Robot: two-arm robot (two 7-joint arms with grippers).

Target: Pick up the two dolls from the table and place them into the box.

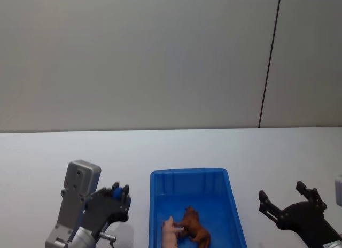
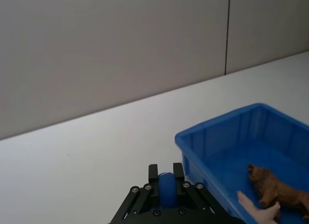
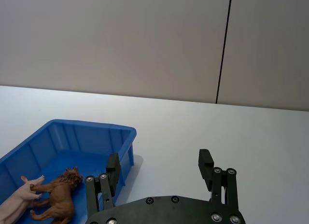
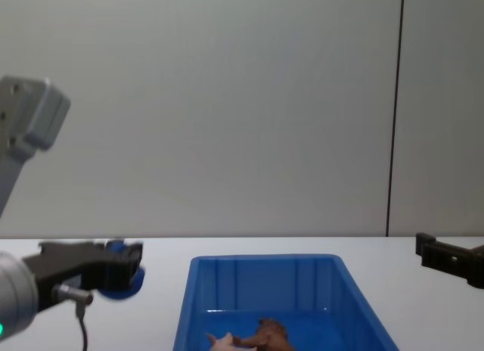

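Observation:
The blue box (image 1: 190, 176) stands on the white table (image 1: 171, 146) at centre front. Inside it lie a shaggy reddish-brown doll (image 1: 194, 225) and a pale peach-pink doll (image 1: 170, 233), touching each other; they also show in the left wrist view as the brown doll (image 2: 275, 188) and the pink doll (image 2: 256, 210). My left gripper (image 1: 118, 194) hovers left of the box, shut on a blue rounded doll (image 2: 165, 187). My right gripper (image 1: 287, 197) hangs right of the box, open and holding nothing.
A plain grey wall with a dark vertical seam (image 1: 270, 58) rises behind the table. Bare tabletop stretches behind the box and on both sides of it.

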